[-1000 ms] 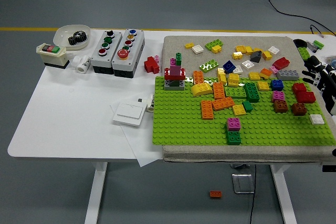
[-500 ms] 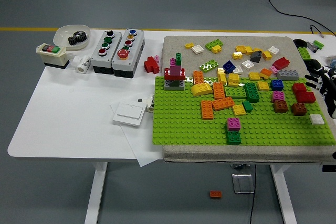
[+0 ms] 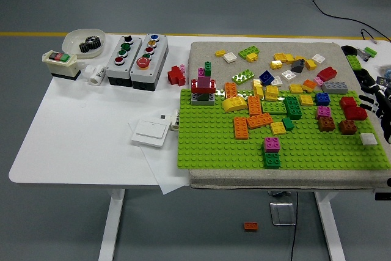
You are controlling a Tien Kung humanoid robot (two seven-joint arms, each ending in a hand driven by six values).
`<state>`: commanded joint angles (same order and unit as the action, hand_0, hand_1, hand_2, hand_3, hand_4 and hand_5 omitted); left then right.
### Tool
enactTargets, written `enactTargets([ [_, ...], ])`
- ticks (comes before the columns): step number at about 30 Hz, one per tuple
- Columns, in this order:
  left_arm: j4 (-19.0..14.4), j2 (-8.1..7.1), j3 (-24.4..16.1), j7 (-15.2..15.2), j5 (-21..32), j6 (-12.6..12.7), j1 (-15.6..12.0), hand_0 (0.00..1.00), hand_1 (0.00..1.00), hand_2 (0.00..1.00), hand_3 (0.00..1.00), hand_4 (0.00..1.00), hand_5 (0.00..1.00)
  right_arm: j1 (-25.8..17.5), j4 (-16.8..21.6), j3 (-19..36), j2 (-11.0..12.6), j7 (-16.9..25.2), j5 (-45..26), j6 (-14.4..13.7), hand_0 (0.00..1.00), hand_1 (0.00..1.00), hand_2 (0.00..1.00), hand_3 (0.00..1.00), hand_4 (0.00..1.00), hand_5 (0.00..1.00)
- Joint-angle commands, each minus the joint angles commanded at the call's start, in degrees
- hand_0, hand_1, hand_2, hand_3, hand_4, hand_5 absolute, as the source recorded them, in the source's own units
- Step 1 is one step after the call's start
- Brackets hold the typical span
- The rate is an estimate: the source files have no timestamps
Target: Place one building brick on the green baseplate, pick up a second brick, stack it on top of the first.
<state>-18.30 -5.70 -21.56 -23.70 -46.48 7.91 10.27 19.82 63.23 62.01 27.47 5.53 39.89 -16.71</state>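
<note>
The right hand [image 3: 374, 93] sits at the table's right edge; whether it grips anything cannot be told. Red bricks [image 3: 353, 109] lie just beside it on the baseplate [image 3: 214, 145]. Best approach from above, pinching one brick cleanly without nudging its neighbours.

No lettering, label, brand or number is legible anywhere left of my right hand [image 3: 371, 91]: the bricks, button boxes [image 3: 137, 53] and white switch [image 3: 150, 132] show none.
</note>
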Motion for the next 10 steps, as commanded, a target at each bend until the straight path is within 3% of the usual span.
enactTargets([
  [10, -0.13, 0.00, -0.20, -0.10, -0.55, -0.10, 0.03, 0.865, 0.815, 0.819, 0.624, 0.723, 0.685, -0.72, -0.64, 1.15, -0.34, -1.98, 3.66, -0.22, 0.745, 0.715, 0.737, 0.677, 0.961, 0.706],
])
